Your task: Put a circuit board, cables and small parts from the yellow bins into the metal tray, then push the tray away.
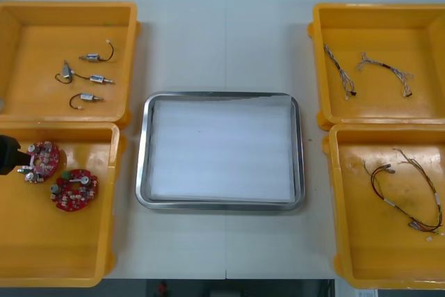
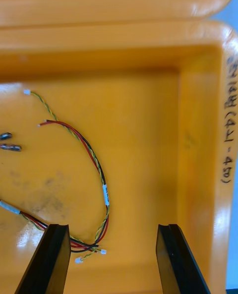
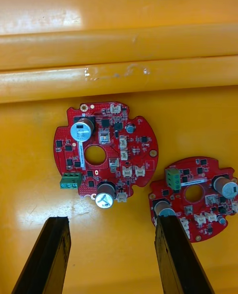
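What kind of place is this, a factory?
Likely an electronics sorting bench: yellow bins hold round red circuit boards, cables and small metal parts beside a metal tray; the left gripper hovers over boards, the right gripper over cables.

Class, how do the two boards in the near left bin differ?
The far board lies centred ahead of the left tool; the near board is partly hidden by one finger. The far board's green block faces away from the near board, whose block faces it. Both are round, red.
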Tool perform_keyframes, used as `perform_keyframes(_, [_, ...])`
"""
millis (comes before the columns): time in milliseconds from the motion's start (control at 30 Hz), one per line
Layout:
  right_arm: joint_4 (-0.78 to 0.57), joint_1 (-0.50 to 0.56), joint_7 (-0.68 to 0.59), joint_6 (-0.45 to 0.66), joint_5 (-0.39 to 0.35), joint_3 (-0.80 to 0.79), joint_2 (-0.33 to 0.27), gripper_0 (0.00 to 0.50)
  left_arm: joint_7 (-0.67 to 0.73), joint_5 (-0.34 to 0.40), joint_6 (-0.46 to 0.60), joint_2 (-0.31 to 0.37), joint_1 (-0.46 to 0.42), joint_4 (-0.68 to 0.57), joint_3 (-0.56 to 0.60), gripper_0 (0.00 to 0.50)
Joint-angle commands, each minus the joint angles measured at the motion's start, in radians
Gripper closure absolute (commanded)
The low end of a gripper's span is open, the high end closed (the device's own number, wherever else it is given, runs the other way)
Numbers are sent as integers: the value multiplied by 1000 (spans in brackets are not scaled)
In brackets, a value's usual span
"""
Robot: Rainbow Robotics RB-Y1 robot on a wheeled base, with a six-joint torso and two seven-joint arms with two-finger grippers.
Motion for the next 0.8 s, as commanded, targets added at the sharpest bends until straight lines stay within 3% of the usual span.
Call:
perform_keyframes(33, [47,22,39,-46,23,67,-44,0,-35,-16,-51,2,42,25,-38,0])
perform_keyframes(533, [202,19,49,-213,28,195,-44,0,-17,-32,-181,3,42,121,-135,0])
perform_keyframes(800, [265,19,54,-290,26,245,-44,0,-11,-35,-193,2,42,140,-156,0])
